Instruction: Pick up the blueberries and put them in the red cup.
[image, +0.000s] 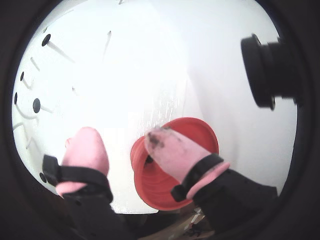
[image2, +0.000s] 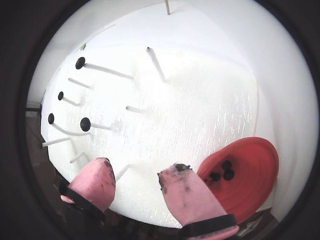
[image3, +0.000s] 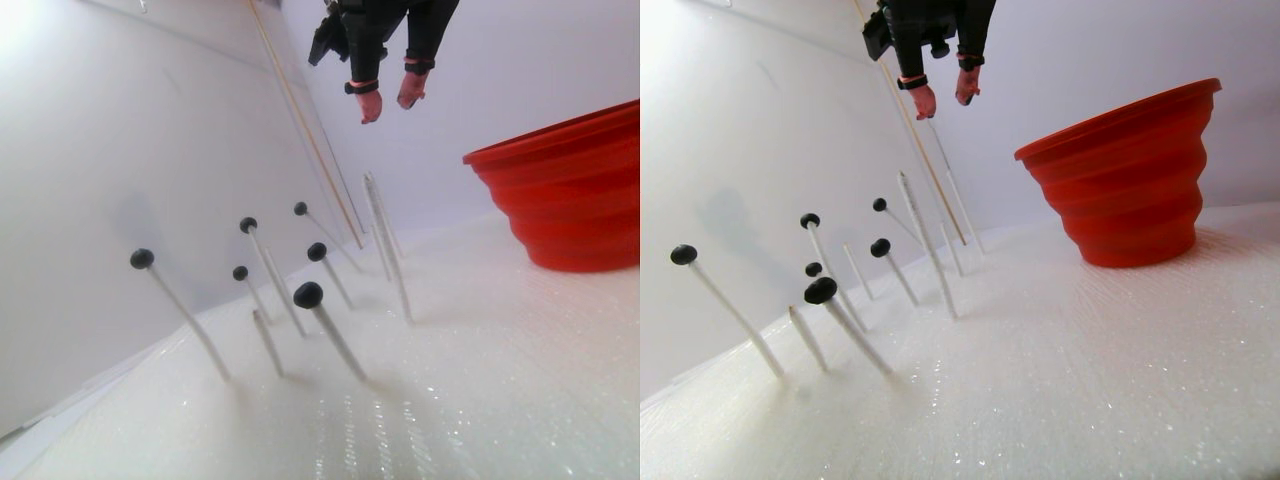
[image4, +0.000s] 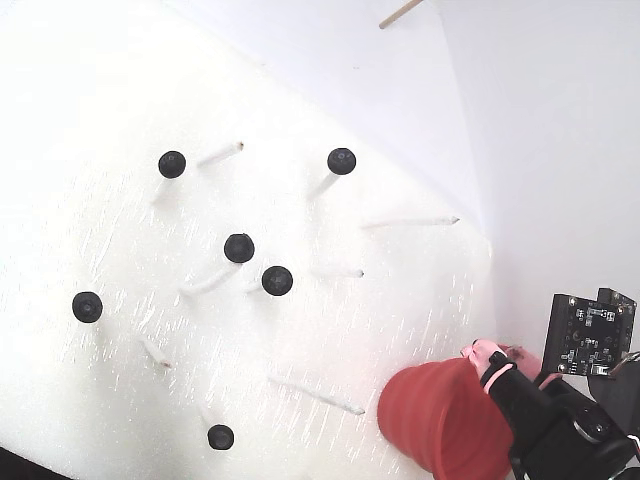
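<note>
The pink-padded gripper (image2: 140, 175) is held wide open and empty above the red cup (image2: 250, 170), which is positioned near the foam base's (image2: 190, 115) edge. Three blueberries (image2: 222, 172) are contained inside; others (image4: 239, 248) are mounted on white sticks (image4: 205, 282).

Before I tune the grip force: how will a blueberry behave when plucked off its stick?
The blueberries are small round balls, so one probably rolls if dropped. Each sits atop a thin white stick, which likely flexes when tugged. They look matte, so probably not slippery.
</note>
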